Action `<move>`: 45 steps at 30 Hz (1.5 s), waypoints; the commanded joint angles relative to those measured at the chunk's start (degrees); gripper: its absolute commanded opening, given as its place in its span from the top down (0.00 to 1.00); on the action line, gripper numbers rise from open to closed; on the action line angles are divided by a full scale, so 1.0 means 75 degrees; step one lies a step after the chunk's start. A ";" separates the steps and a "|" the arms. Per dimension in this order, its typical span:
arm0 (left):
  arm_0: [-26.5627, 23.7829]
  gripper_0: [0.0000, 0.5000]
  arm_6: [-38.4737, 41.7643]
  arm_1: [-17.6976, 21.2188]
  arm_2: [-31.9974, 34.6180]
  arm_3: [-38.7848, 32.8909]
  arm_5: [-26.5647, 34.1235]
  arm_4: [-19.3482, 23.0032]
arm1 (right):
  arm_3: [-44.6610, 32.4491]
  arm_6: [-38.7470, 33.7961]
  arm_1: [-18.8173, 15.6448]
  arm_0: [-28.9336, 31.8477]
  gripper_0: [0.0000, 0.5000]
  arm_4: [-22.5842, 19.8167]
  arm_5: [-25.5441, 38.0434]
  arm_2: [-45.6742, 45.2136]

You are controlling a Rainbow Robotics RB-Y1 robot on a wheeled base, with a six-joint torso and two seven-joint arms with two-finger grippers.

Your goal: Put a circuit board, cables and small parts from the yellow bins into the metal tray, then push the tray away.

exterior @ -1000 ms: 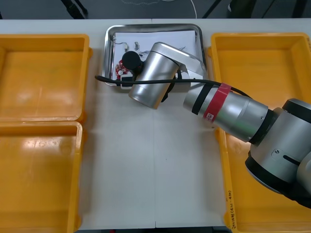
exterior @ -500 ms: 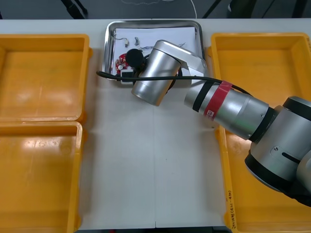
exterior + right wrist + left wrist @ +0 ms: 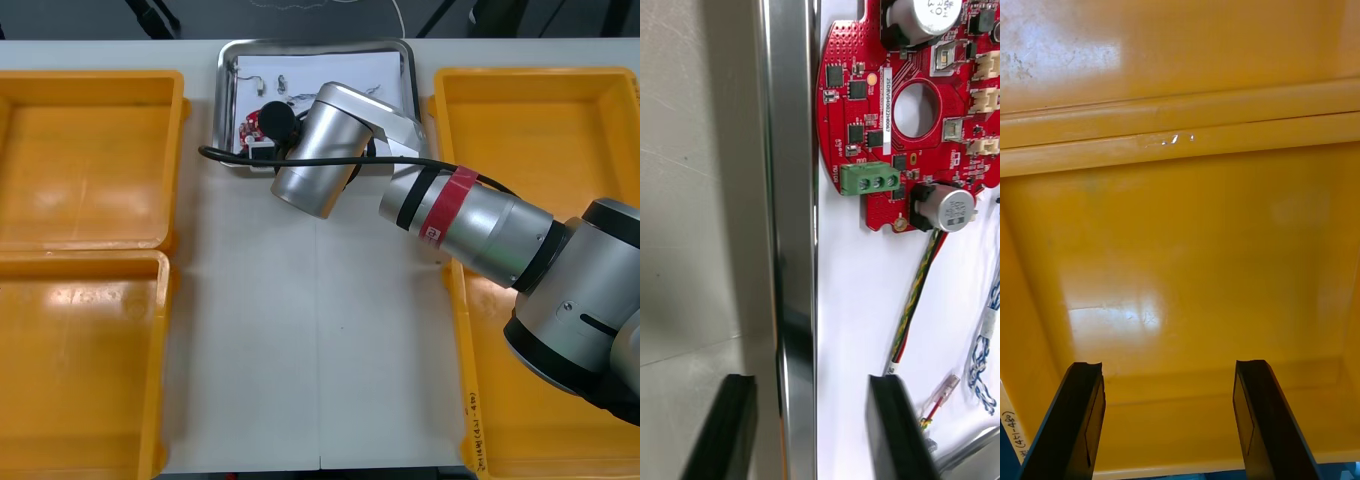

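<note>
The metal tray [image 3: 226, 100], white inside, lies at the table's far middle. In it are a round red circuit board [image 3: 248, 128], some small metal parts [image 3: 280, 80] and cables. My right arm's wrist [image 3: 320, 150] reaches over the tray's near right part and hides its fingers there. In the right wrist view my right gripper [image 3: 811, 382] is open and straddles the tray's rim [image 3: 790, 225], one finger on the table, the other on the white lining. Beyond the fingers lie the circuit board [image 3: 857, 112], a red and yellow cable [image 3: 914, 300] and a blue and white cable [image 3: 985, 337]. My left gripper [image 3: 1169, 366] hangs open over a bin's floor [image 3: 1180, 247].
Two yellow bins [image 3: 90, 160] [image 3: 80, 370] line the table's left side and two more the right, partly under my right arm. The arm's own black cable [image 3: 215, 155] loops out beside the tray's near left corner.
The tray and my right wrist have shifted a little toward the table's far edge. The right gripper's fingers have come apart. The left arm has not moved.
</note>
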 commanded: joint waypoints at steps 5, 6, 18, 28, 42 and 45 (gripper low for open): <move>0.0143 0.00 -0.0567 0.0351 0.0148 -0.0191 0.0048 0.0051 | -0.0052 0.0445 -0.0026 -0.0440 0.00 0.0086 -0.0005 -0.0247; 0.0143 0.00 -0.0567 0.0351 0.0148 -0.0191 0.0048 0.0051 | -0.0052 0.0481 -0.0026 -0.0440 0.00 0.0027 -0.0005 -0.0247; 0.0143 0.00 -0.0567 0.0351 0.0148 -0.0191 0.0048 0.0051 | -0.0825 0.0774 -0.0283 -0.0440 0.00 -0.0348 0.0792 -0.0305; 0.0143 0.00 -0.0567 0.0351 0.0148 -0.0191 0.0048 0.0051 | -0.1751 0.0961 -0.0635 -0.0440 0.00 -0.1262 0.1952 -0.0985; 0.0143 0.00 -0.0567 0.0351 0.0148 -0.0191 0.0048 0.0051 | -0.2841 0.0082 -0.1303 -0.0428 0.00 -0.3301 0.4061 -0.2192; 0.0143 0.00 -0.0567 0.0351 0.0148 -0.0191 0.0048 0.0051 | -0.3415 -0.0551 -0.1479 -0.0369 0.00 -0.3641 0.4495 -0.2192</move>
